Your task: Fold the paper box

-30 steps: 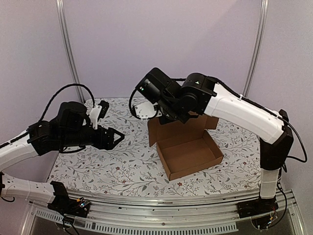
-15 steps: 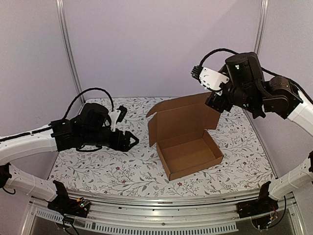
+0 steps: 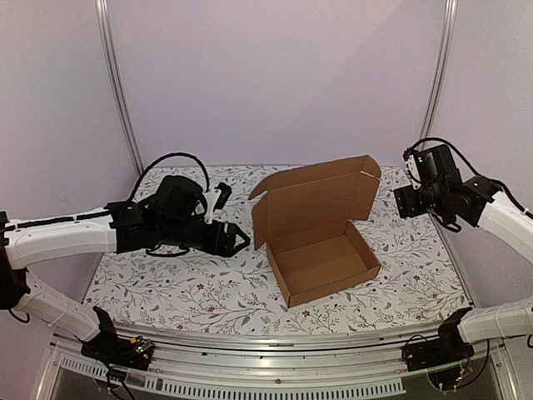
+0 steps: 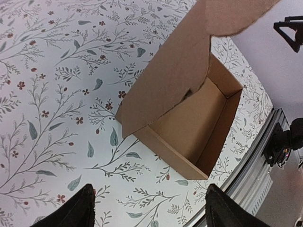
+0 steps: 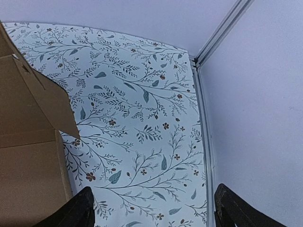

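Your paper box (image 3: 325, 258) sits right of centre on the table (image 3: 166, 292), tray formed and lid upright along its far side, not yet closed. The left gripper (image 3: 241, 240) hovers near the tray's left wall, fingers spread, empty. The right gripper (image 5: 154, 190) hangs off the lid's right end, also spread and empty, likely clearing the lid's swing. Open table lies along the near and right edges.

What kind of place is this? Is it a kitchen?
Probably a robot test booth, not a kitchen: two robot arms bolted to a table, plain walls with metal posts, one paper box.
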Robot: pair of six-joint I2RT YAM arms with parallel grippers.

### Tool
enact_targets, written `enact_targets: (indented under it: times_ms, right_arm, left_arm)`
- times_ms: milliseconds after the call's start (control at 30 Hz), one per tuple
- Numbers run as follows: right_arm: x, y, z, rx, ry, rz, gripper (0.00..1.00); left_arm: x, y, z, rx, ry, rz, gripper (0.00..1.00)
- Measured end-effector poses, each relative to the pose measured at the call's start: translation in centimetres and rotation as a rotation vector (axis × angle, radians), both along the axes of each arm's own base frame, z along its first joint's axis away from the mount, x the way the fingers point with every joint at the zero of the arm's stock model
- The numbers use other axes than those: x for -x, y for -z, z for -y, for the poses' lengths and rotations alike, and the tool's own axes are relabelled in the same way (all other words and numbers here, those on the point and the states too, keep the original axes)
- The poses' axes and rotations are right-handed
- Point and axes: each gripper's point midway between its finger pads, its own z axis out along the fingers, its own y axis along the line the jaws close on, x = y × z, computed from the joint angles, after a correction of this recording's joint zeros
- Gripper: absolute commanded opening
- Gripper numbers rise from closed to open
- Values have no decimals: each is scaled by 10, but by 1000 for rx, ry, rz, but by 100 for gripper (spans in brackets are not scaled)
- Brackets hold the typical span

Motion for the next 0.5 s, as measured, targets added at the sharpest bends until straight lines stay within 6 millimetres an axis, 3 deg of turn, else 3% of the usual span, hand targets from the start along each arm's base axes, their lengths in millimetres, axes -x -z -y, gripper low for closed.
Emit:
enact_targets:
  times_ms: [267, 400, 500]
  right_arm:
    - [10, 105, 20, -311, 217, -131, 75]
    - [17, 155, 16, -431, 266, -225, 69]
    - [17, 180, 2, -506, 263, -288, 65]
  left_arm:
    - [-1, 5, 2, -5, -5, -15, 77]
    - [-2, 3, -2, -9, -19, -1, 77]
    - [-4, -4, -7, -12, -38, 20, 77]
